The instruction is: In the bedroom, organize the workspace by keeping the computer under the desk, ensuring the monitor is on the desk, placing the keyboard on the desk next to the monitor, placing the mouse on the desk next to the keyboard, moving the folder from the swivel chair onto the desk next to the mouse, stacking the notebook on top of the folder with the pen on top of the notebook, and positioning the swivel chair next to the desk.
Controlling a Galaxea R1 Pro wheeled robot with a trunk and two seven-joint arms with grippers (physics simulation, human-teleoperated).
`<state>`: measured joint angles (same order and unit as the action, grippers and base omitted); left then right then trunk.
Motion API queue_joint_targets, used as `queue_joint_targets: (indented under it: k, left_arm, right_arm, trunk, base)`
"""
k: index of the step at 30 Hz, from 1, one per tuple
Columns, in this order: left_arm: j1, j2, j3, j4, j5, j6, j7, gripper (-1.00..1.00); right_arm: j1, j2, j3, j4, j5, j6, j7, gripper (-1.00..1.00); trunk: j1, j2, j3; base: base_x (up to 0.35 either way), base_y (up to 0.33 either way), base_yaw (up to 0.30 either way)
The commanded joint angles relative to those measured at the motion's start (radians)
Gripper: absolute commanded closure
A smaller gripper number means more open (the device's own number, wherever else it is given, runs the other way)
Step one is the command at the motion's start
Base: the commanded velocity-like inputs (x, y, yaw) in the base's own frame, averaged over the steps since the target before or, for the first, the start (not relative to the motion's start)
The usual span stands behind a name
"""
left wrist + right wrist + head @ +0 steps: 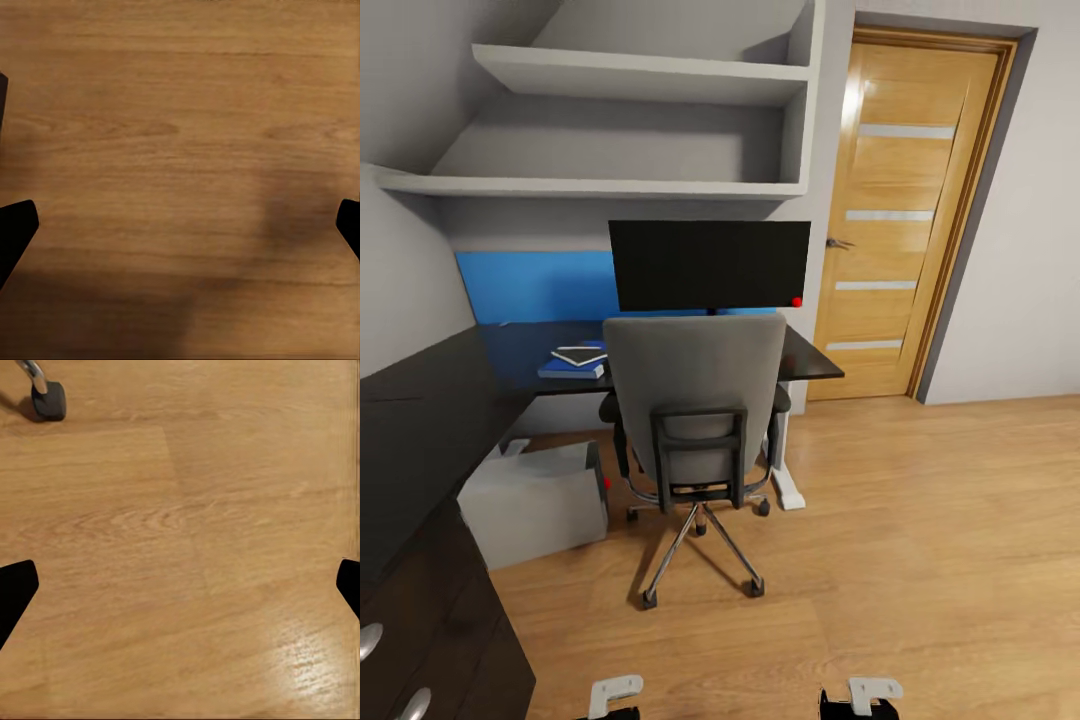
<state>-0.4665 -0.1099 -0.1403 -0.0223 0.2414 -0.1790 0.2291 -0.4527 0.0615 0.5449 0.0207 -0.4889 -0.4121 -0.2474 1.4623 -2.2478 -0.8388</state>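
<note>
The swivel chair [695,400] stands on the floor against the desk [430,420], its grey back toward me. Behind it the monitor [710,265] stands on the desk. Left of the chair, the blue folder [565,370] lies on the desk with the dark notebook [582,357] on top. A thin pale line on the notebook may be the pen. The grey computer [535,505] sits on the floor under the desk. Keyboard and mouse are hidden. My left gripper [180,229] and right gripper [180,589] hang open over bare wood floor, holding nothing.
A wooden door [905,220] is closed at the right. Grey shelves [630,185] hang above the desk. The black drawer unit [430,640] is at my near left. A chair castor [46,399] is in the right wrist view. Open floor stretches to the right.
</note>
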Motion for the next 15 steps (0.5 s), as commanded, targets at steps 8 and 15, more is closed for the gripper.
queue_joint_targets:
  k: [8, 15]
  left_arm:
    - [0.003, 0.023, -0.009, 0.001, 0.010, -0.008, 0.003, -1.00]
    - [0.004, 0.019, -0.010, 0.001, 0.010, -0.007, 0.001, -1.00]
  right_arm:
    - [0.018, -0.019, 0.012, 0.004, -0.005, -0.001, 0.001, -1.00]
    - [0.019, -0.020, 0.011, 0.003, -0.005, -0.001, 0.002, -1.00]
  trunk:
    - [-0.031, 0.056, 0.024]
    - [-0.058, 0.105, 0.046]
  base:
    - [0.000, 0.000, 0.000]
    - [0.000, 0.000, 0.000]
